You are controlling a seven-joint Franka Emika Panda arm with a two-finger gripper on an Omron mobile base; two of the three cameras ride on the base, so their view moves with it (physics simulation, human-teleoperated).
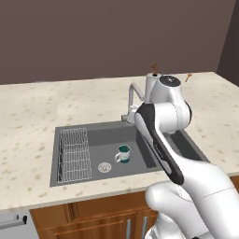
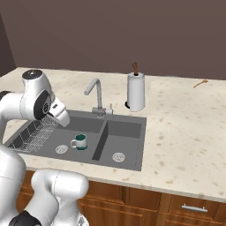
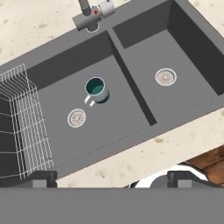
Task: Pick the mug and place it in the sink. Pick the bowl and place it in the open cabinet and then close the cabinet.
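- I see the mug (image 3: 96, 89) standing upright on the floor of the left basin of the sink (image 3: 131, 35), just beside the round drain (image 3: 76, 118).
- My gripper (image 3: 111, 178) hangs above the sink's near edge, fingers spread wide, holding nothing.
- The wire rack (image 1: 73, 154) sits at the basin's left end; the tap (image 2: 95, 94) stands behind the divider.

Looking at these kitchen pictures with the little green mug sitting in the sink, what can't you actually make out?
- Right basin of the dark grey two-basin sink: in the left base view the white arm covers it.
- Brown thing on the speckled stone counter, far right in the right base view: too small to identify.
- Wooden cupboards below: cut off by the bottom edge.
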